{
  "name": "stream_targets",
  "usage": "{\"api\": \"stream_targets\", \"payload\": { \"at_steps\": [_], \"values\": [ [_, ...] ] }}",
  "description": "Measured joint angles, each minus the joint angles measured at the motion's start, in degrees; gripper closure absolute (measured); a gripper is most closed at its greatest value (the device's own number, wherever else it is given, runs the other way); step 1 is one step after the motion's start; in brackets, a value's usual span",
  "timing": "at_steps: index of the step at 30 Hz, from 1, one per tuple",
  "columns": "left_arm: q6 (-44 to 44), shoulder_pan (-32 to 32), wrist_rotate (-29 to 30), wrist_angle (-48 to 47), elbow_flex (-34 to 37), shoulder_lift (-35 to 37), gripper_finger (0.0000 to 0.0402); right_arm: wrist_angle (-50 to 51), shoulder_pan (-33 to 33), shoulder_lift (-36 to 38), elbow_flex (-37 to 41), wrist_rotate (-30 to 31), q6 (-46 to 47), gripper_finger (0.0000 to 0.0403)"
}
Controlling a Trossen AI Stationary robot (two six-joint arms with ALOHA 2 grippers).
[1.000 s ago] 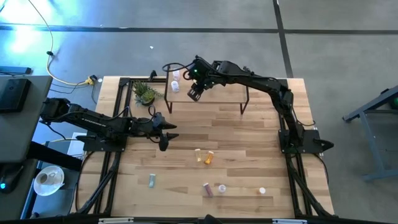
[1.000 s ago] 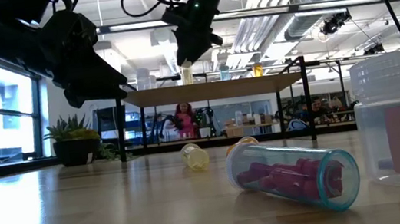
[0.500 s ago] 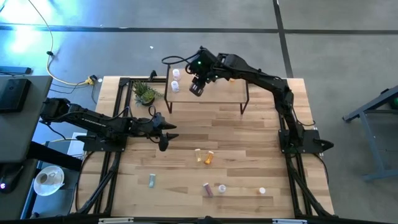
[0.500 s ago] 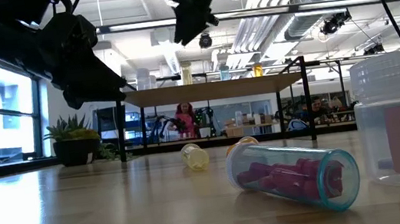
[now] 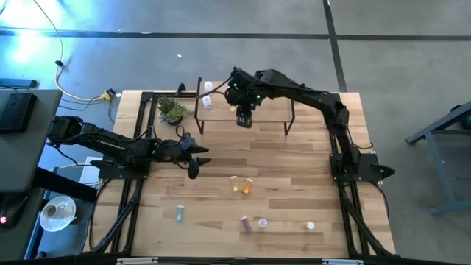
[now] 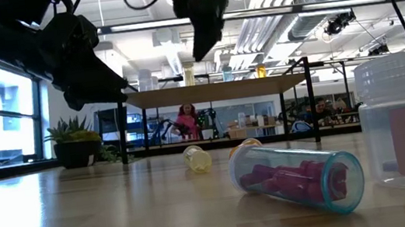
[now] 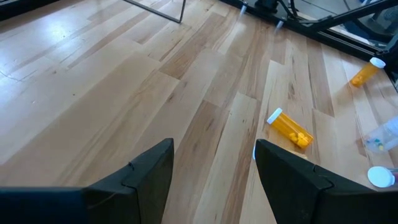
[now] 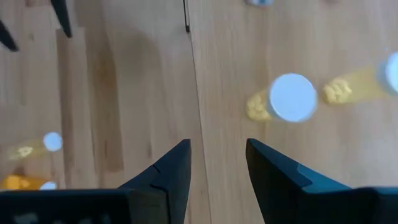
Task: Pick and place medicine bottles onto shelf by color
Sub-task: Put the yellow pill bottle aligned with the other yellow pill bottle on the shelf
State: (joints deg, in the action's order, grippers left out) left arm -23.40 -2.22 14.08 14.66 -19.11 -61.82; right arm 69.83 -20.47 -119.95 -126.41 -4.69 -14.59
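A big counter (image 5: 294, 169) made of pale wood planks sits on a grey floor. Near its back edge stands the small shelf (image 5: 272, 112), a light wood board on thin black metal legs, next to a spiky green plant in a pot (image 5: 171, 110). Two tiny round medicine bottles with white caps (image 5: 207, 94) stand on the shelf's left end. The right gripper (image 5: 243, 120) hangs above the shelf's front edge, its dark jaws open and holding nothing. A yellow bottle with a white cap (image 8: 291, 98) stands on the shelf below it. The left gripper (image 5: 193, 168) hovers low over the counter, jaws open too. More small bottles lie on the counter, with an orange one (image 7: 289, 128) on its side and a clear one full of pink pills (image 6: 297, 176).
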Motion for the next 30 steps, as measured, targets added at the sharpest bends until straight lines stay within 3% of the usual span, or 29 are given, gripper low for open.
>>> {"api": "stream_targets", "payload": {
  "at_steps": [13,30],
  "values": [
    [0.6,0.0,0.0,0.0,0.0,0.0,0.0186,-8.4,-0.1,-0.1,8.4,1.3,-0.9,0.0258],
    [0.6,0.0,0.0,0.0,0.0,0.0,0.0186,-14.3,-0.1,-0.1,9.2,6.2,0.6,0.0258]
  ]
}}
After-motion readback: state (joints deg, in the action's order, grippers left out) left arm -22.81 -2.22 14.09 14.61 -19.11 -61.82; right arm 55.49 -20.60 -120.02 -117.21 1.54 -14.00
